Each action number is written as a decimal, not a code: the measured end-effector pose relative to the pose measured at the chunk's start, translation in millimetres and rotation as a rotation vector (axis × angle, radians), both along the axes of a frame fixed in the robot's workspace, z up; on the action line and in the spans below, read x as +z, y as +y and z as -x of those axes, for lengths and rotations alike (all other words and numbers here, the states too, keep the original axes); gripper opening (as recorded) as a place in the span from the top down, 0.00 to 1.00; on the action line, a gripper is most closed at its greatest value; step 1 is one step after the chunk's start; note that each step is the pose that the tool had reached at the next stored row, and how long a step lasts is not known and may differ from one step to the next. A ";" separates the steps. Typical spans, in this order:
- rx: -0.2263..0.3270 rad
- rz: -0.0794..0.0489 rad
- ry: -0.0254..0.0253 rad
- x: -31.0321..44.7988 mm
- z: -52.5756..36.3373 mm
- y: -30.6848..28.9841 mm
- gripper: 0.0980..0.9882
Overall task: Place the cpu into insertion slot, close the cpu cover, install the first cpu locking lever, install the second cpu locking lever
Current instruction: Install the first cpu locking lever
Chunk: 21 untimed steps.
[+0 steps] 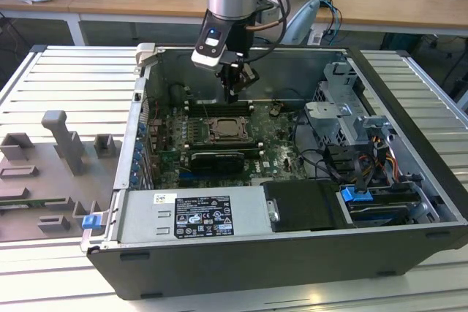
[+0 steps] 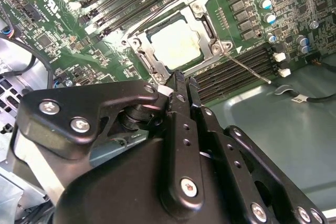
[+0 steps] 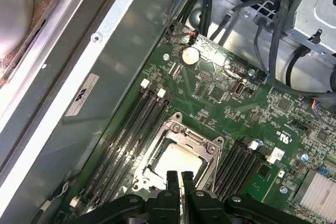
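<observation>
Inside the open computer case, the insertion slot [image 1: 228, 131] sits in the middle of the green board. The pale cpu [image 2: 176, 43] [image 3: 176, 160] lies in it. It shows through the window of the silvery cpu cover [image 2: 202, 9] [image 3: 193, 137], which lies flat over the socket. One thin locking lever [image 2: 247, 66] juts out from a socket corner across the memory slots. My gripper [image 1: 232, 96] [image 2: 178, 80] [image 3: 179, 176] hangs just above the socket's edge. It is almost shut, the black fingers close together with a narrow gap between them.
Black memory slots [image 3: 131, 124] flank the socket on both sides. The case wall [image 1: 139, 122] rises at the exterior view's left. A drive cage with cables [image 1: 351, 129] is on its right. A power supply box [image 1: 197, 213] runs along the front. Grey fixtures [image 1: 66, 144] stand on the table outside.
</observation>
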State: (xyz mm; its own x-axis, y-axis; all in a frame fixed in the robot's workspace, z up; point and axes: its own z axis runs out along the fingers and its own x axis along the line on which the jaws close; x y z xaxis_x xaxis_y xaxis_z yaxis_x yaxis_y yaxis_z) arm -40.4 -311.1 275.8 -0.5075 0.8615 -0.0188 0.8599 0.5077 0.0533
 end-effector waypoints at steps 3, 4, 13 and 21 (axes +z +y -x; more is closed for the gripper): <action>0.011 0.000 0.0000 0.0 0.0 0.0 0.92; 0.013 0.000 0.0000 0.0 0.0 0.0 0.92; 0.071 0.000 0.0000 0.0 0.0 0.0 0.92; 0.207 0.000 0.0001 0.0 0.0 0.0 0.92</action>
